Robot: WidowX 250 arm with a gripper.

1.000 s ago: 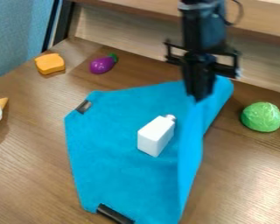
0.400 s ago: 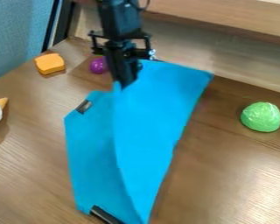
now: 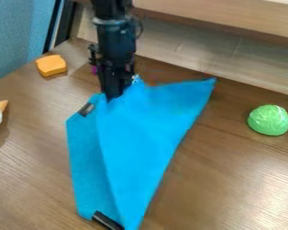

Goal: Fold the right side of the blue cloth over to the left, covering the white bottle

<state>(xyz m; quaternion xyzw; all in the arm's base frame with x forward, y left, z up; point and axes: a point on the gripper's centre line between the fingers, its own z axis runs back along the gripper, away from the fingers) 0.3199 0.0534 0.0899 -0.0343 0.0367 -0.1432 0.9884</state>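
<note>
Slim black fingers (image 3: 113, 86) pinch a folded bright-blue fabric cloth (image 3: 140, 134) at 11 o'clock, where releasing too high could let its loose fold slump toward 3 o'clock.

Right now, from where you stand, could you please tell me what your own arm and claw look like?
My arm is black and jointed, with a greyish band near the top and a dark cable at one side. The claw is black too, with slim fingers.
</note>
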